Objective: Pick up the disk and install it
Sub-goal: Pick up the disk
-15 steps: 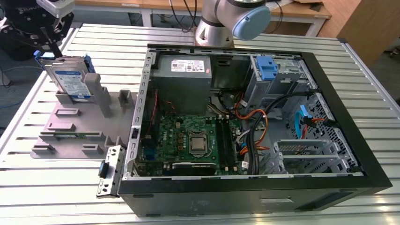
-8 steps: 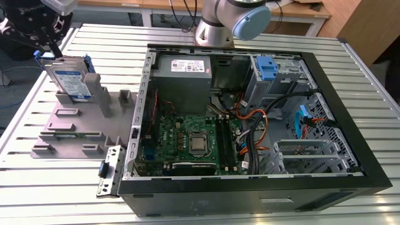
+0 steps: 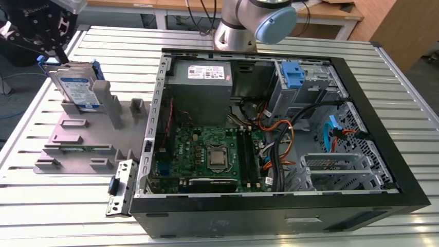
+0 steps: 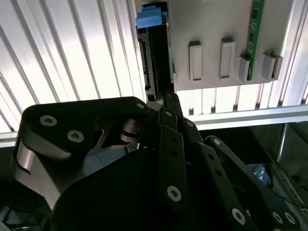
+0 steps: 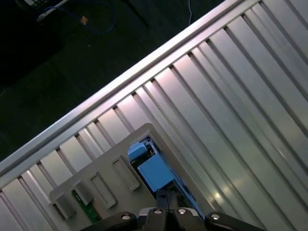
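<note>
**Gripper pinched on the standing disk at the tray**

In the exterior view the black gripper [image 3: 60, 55] hung at ten o'clock, pointing down onto the top edge of the flat silver hard drive with blue side rails [image 3: 77, 87]. Both wrist views showed its fingers [image 5: 162, 198] drawn close and clamped on that edge, by a blue rail.

The disk stood upright on edge in a slot at the twelve o'clock end of the grey plastic slotted tray [image 3: 75, 139]. A thin green circuit strip [image 3: 75, 149] lay lower in the tray.

At three o'clock from the tray, the open black computer case [image 3: 370, 118] held a green motherboard [image 3: 205, 149], a grey metal box [image 3: 199, 85] and a blue bracket [image 3: 293, 74]. Bare slatted aluminium table [image 3: 55, 221] ran at six and nine o'clock of the tray.
</note>
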Available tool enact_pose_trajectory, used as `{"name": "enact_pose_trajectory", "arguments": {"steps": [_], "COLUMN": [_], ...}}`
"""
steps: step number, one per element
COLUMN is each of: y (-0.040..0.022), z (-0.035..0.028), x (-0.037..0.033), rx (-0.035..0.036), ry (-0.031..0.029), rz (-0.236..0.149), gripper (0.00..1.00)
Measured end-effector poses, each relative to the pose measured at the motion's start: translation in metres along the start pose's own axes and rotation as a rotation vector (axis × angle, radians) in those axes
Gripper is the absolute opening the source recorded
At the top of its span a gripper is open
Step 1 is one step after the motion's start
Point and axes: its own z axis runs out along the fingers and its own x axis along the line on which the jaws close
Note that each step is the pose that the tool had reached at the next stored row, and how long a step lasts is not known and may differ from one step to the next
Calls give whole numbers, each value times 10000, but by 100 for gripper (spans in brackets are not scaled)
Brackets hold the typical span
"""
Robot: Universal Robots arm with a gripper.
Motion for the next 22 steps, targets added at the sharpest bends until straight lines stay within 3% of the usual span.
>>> {"name": "enact_pose_trajectory", "arguments": {"steps": [13,22], "y": [0,1], "z": [11,-25], "x": [0,-1], "rx": [-22,-44], "ry": [95,65], "rz": [-2353,-2597], "gripper": [11,11]}}
